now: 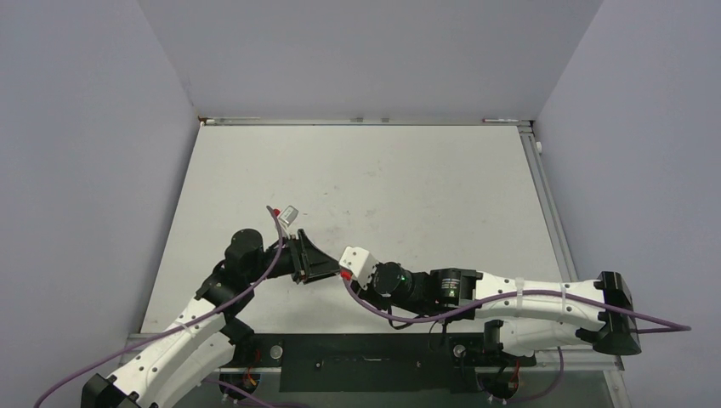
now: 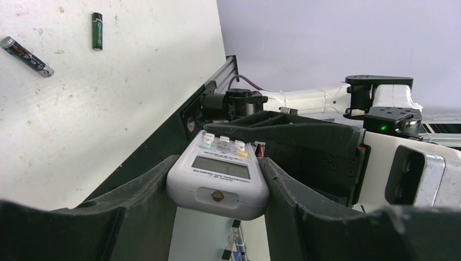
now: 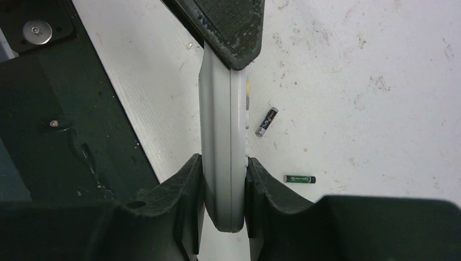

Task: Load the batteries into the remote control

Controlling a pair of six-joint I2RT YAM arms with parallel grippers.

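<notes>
The white remote control (image 2: 220,176) is held off the table by both grippers, display side up in the left wrist view. My left gripper (image 2: 217,168) is shut on its long sides at one end. My right gripper (image 3: 225,163) is shut on its front and back at the other end, where the remote (image 3: 223,125) shows edge-on. Two batteries lie loose on the table: a green-black one (image 3: 299,178) (image 2: 97,31) and a silver-tipped one (image 3: 267,121) (image 2: 26,56). In the top view the grippers (image 1: 310,259) (image 1: 333,270) meet and hide the remote.
The white table (image 1: 383,170) has grey walls on three sides. A black mounting rail (image 1: 366,361) runs along the near edge and also shows in the right wrist view (image 3: 54,109). The grippers hover close to that edge.
</notes>
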